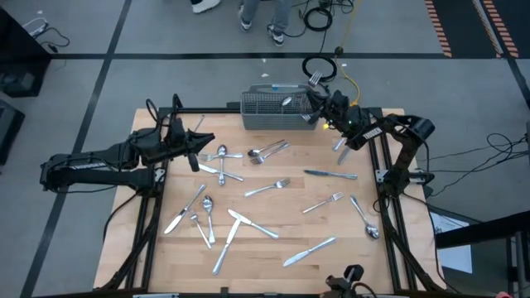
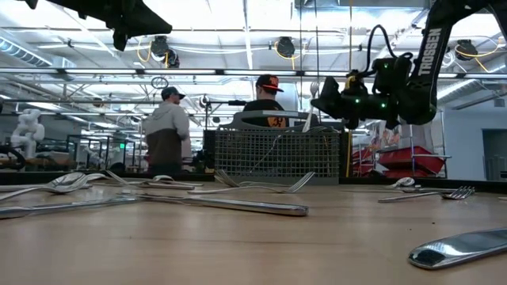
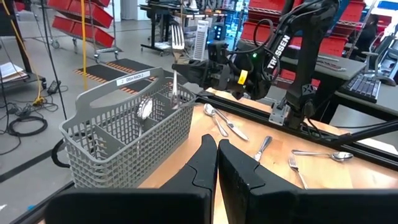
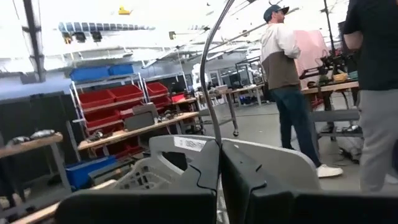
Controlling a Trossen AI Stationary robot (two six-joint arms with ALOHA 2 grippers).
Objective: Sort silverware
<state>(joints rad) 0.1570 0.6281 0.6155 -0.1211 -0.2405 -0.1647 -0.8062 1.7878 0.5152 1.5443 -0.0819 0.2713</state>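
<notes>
My right gripper [image 1: 317, 98] hovers over the right end of the grey mesh basket [image 1: 265, 112] at the table's far edge, shut on a fork [image 3: 178, 34] that stands upright with its tines up. A spoon [image 3: 144, 109] stands in the basket and leans on its wall. Several forks, spoons and knives [image 1: 265, 189] lie flat on the wooden table. My left gripper [image 1: 197, 151] hangs shut above the table's left part, near a spoon [image 1: 222, 152], and touches nothing. My right gripper pinches the fork's handle [image 3: 175, 78] about midway along it between its two fingers. The fingers [image 3: 189, 70] come level from the table's right side and lie across the handle. The fork stands upright, lifted, with its lower end down inside the basket's rim [image 3: 175, 102].
The basket has a raised carrying handle [image 3: 134, 81] along its middle and inner dividers. People stand in the room beyond the far edge [image 2: 166, 127]. Knives lie toward the near edge [image 1: 310, 251], and a spoon [image 1: 370, 228] lies by the right edge.
</notes>
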